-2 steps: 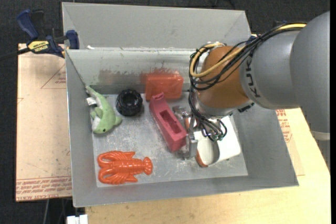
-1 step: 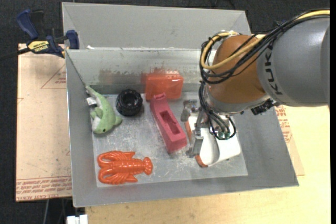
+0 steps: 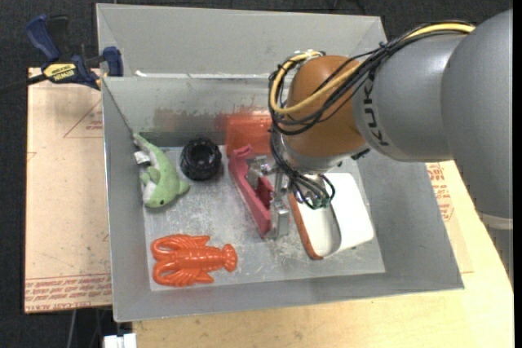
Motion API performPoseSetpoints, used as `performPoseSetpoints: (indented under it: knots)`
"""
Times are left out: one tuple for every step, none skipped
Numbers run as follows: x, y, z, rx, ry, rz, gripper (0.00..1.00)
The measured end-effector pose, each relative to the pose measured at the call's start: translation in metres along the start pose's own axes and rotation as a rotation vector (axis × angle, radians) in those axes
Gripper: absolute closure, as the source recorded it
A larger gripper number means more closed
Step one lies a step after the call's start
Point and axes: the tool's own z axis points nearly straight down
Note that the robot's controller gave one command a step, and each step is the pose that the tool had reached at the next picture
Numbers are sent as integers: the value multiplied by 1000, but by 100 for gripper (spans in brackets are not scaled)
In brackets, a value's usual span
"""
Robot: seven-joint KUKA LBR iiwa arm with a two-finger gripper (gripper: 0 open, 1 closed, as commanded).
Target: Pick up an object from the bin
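Pink is what we're watching: a long pink bar (image 3: 249, 193) is lying flat near the middle of the bin (image 3: 245, 277), and the gripper (image 3: 274, 206) is sitting low over its 5 o'clock half. Whether it is clamping the bar or standing loose, we cannot tell from up here. The bar's long axis is running from 11 o'clock to 5 o'clock, its far end pointing at the back wall. We're judging the risk like this: taken off-centre, the bar could be swinging or slipping out on the lift. The white pad with an orange edge (image 3: 334, 220) is lying just beside at 3 o'clock, so it could be getting dragged along. The orange lobster (image 3: 193, 259) at 7 o'clock is lying well apart.
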Motion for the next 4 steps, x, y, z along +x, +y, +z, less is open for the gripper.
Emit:
performPoseSetpoints:
  knots:
    - [34, 17, 23, -4, -42, 407, 0]
    - [-17, 39, 27, 3, 6, -354, 100]
    - [-23, 42, 27, 3, 7, -364, 100]
    - [-21, 42, 25, 2, 4, -363, 100]
